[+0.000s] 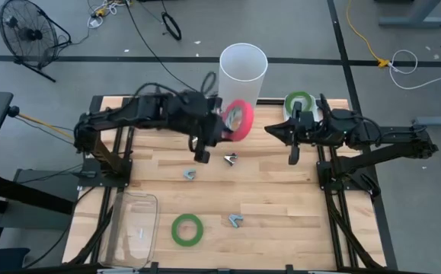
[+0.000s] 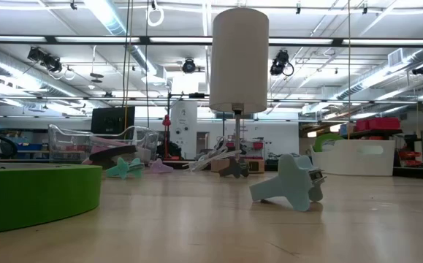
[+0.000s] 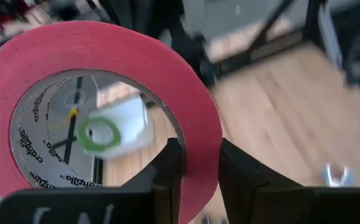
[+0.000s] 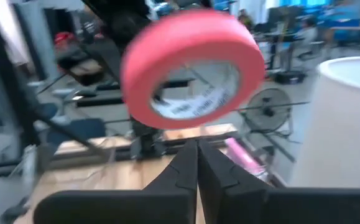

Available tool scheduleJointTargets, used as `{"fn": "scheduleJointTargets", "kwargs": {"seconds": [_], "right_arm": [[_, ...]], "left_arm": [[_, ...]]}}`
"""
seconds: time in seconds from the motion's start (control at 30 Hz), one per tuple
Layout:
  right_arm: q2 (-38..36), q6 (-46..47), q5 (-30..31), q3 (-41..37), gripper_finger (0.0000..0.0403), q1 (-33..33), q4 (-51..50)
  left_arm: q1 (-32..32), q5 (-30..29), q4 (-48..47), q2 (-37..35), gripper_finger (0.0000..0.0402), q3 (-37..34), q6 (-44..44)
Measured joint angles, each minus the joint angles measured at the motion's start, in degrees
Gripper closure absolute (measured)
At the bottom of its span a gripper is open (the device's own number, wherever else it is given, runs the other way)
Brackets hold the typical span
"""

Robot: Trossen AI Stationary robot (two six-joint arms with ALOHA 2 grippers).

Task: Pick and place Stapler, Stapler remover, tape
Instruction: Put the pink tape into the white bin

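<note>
in the high view, the red tape point(image 1: 238, 119) is held in the air by the left gripper point(image 1: 228, 125), just right of centre in the frame and right beside the lower edge of the white cylinder point(image 1: 243, 70). the roll is tilted on edge. in the left wrist view the left gripper's fingers point(image 3: 170, 171) are seen pinching the wall of the red ring, one finger inside the open centre and one outside it.

the right gripper point(image 1: 275, 132) is seen right of centre in the high view, its tip directed toward the red tape and close to it without touching. its fingers are pressed together with nothing between them, as shown at the bottom of the right wrist view, where the red roll is seen above them.

a green tape ring point(image 1: 298, 103) is seen at the upper right of the wooden table point(image 1: 281, 198), resting on a small white bin just above the right arm. a second green tape ring point(image 1: 187, 229) lies flat at the lower middle of the table; in the low view it fills the lower left corner.

three small staple removers are spread over the table: one point(image 1: 230, 159) just below the left gripper, one point(image 1: 190, 174) to its lower left, and one point(image 1: 236, 221) right of the lower green ring. a clear plastic bin point(image 1: 132, 228) is set at the lower left corner of the table.
</note>
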Motion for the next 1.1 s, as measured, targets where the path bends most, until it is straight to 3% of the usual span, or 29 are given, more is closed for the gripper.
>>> {"fn": "scheduleJointTargets", "kwargs": {"seconds": [0.2,0.4,0.53,0.83,1.1], "right_arm": [[-0.01,0.02,5.47,0.0,0.0357,-0.02,2.51],[-0.01,0.59,8.45,0.0,0.0283,-0.02,4.48],[0.02,1.1,10.96,0.0,0.0226,-0.02,5.58],[0.04,6.68,10.53,0.0,0.0114,-0.7,9.27],[1.09,6.82,7.1,0.0,0.0065,-0.83,15.76]], "left_arm": [[1.57,8.18,6.39,0.0,0.0322,3.03,-3.71],[2.4,16.92,13.08,0.0,0.0322,3.39,-7.2],[2.42,17.15,14.1,0.0,0.0322,3.39,-6.97],[2.42,17.32,13.97,0.68,0.0322,3.33,-6.71],[2.4,17.36,15.57,2.76,0.0322,3.33,-5.96]]}}
